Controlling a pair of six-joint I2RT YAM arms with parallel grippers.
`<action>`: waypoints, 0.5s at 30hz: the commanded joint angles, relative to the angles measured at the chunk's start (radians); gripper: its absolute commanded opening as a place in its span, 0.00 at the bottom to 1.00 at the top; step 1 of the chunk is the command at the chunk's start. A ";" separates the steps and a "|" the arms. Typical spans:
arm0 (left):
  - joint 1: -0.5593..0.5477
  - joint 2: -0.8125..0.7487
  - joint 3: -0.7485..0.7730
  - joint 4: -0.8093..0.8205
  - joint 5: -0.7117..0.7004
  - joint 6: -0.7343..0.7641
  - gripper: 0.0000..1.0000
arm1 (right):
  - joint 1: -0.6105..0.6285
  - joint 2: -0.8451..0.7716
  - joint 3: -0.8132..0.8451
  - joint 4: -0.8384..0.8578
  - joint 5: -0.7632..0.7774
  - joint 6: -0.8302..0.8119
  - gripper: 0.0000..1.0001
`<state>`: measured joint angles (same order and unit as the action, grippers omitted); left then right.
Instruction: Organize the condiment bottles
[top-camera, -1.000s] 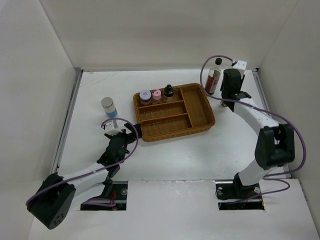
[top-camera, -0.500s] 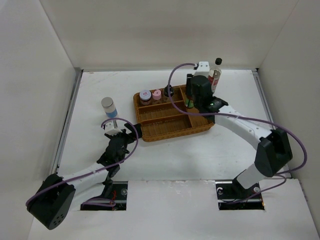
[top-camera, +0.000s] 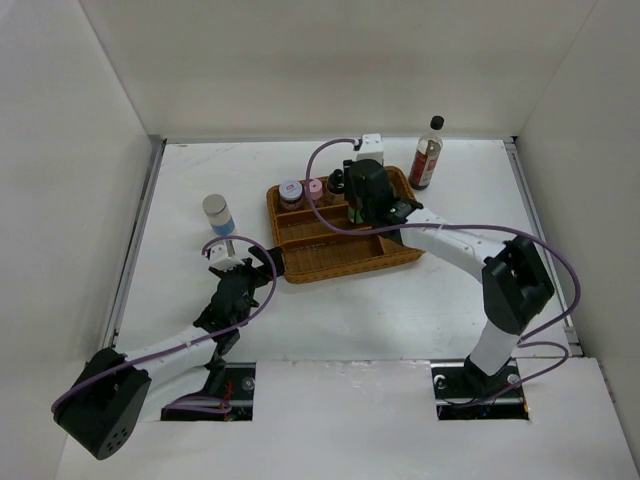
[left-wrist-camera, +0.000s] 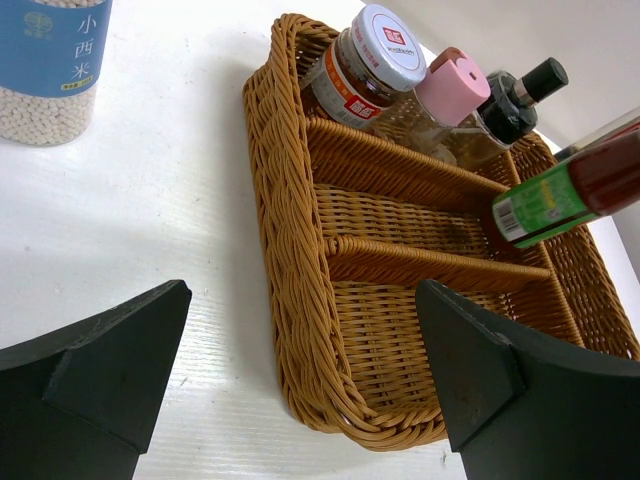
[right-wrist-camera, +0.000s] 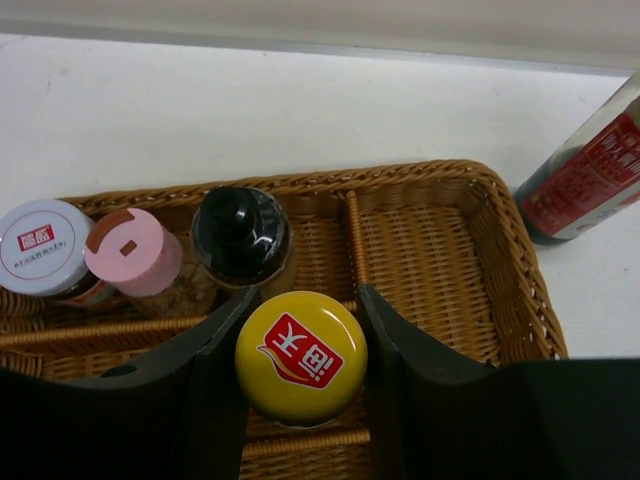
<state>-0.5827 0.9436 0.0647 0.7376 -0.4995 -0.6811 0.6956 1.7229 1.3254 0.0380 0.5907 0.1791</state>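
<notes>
The yellow-capped sauce bottle (right-wrist-camera: 300, 358) is pinched between the fingers of the right gripper (right-wrist-camera: 303, 335). It hangs over the brown basket (top-camera: 412, 238), just beside the black-topped shaker (right-wrist-camera: 240, 235). That shaker, the pink one (right-wrist-camera: 132, 252) and the white-topped one (right-wrist-camera: 42, 248) stand in a row in the basket's back slot. The tall dark red bottle (top-camera: 427, 155) stands on the table (top-camera: 450, 290) past the basket's right end. The blue-labelled jar (top-camera: 217, 215) stands on the table to the left. The left gripper (top-camera: 243, 260) sits near the basket, fingers spread wide.
</notes>
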 joint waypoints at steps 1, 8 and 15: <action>0.008 -0.014 0.017 0.051 0.006 -0.005 1.00 | 0.012 -0.008 0.044 0.138 0.018 0.025 0.31; 0.010 -0.019 0.017 0.051 0.003 -0.001 1.00 | 0.012 0.027 -0.008 0.145 0.012 0.051 0.34; 0.020 -0.014 0.033 0.014 -0.004 0.008 1.00 | 0.012 0.043 -0.064 0.180 0.008 0.054 0.43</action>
<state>-0.5747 0.9432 0.0650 0.7357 -0.5003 -0.6800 0.7010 1.7782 1.2690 0.1005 0.5949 0.2161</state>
